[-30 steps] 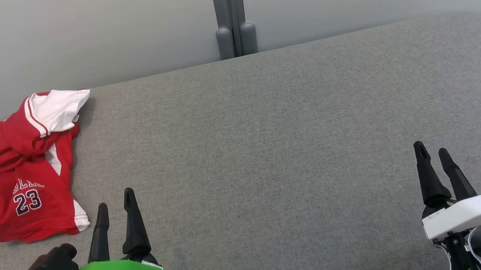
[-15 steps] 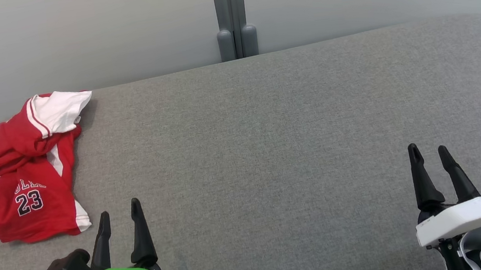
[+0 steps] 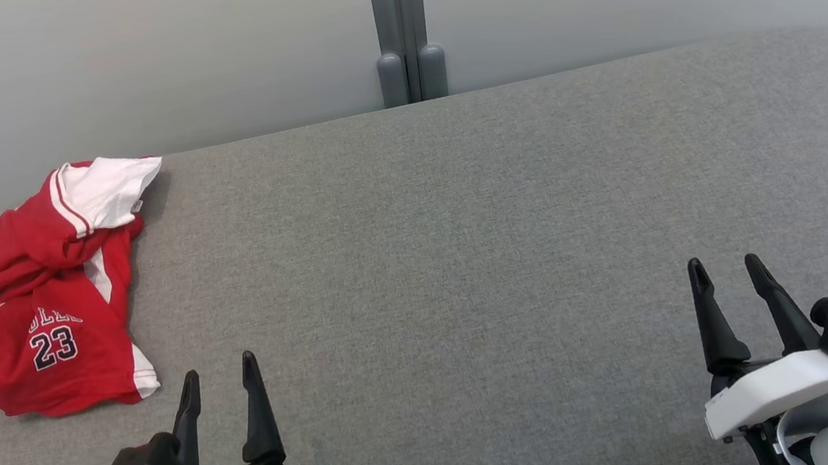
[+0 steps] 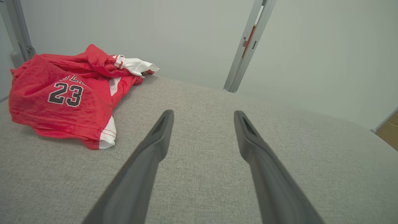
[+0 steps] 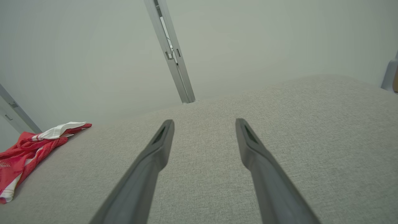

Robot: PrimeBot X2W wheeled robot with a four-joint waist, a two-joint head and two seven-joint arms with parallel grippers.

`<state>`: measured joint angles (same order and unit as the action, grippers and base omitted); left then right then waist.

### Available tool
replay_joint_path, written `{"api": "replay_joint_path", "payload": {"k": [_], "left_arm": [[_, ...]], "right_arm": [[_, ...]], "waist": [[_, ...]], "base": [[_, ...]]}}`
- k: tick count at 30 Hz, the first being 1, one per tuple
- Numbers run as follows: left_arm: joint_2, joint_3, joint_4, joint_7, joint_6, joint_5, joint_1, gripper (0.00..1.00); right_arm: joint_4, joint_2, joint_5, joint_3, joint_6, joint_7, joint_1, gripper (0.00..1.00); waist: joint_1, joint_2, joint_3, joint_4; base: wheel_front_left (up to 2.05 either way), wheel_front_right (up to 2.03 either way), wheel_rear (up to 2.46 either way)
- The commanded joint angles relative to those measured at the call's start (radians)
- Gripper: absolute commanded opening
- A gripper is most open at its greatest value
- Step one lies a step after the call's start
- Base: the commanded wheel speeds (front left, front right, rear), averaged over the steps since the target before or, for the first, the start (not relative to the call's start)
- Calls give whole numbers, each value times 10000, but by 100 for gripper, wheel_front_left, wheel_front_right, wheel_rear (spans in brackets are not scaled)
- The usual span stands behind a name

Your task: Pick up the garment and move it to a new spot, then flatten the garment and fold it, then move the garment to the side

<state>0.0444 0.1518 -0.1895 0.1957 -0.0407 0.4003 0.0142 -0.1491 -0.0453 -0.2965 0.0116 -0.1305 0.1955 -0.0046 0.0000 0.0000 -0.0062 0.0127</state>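
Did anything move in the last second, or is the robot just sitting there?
Both pincers slid back toward the robot and a little inward: the left pincer and the right pincer, both open, holding nothing. The red number 23 jersey stayed crumpled at the left of the gray cushion; its slight shift in the picture is the view itself moving.

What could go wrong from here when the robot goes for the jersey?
The jersey lies crumpled at the left corner of the surface and seems to overhang its edge; a poor pinch might drag it off.
It is bunched in layers, so the open left gripper may catch only one fold.
The right gripper sits far from it, so a two-handed lift needs a long reach.
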Motion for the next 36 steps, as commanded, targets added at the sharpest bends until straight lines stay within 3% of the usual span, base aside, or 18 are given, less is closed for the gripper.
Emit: {"api": "replay_joint_path", "payload": {"k": [1,36], "left_arm": [[78,20,5,101,-54,-300,-87,100],[92,263,-700,699,-306,-2131,10,100]], "right_arm": [[-8,-54,290,-16,-3,103,-13,100],[-342,-68,2695,-36,-2,711,-39,100]], "waist": [[0,0,-4,1],[0,0,35,97]], "base": [[0,0,0],[0,0,0]]}}
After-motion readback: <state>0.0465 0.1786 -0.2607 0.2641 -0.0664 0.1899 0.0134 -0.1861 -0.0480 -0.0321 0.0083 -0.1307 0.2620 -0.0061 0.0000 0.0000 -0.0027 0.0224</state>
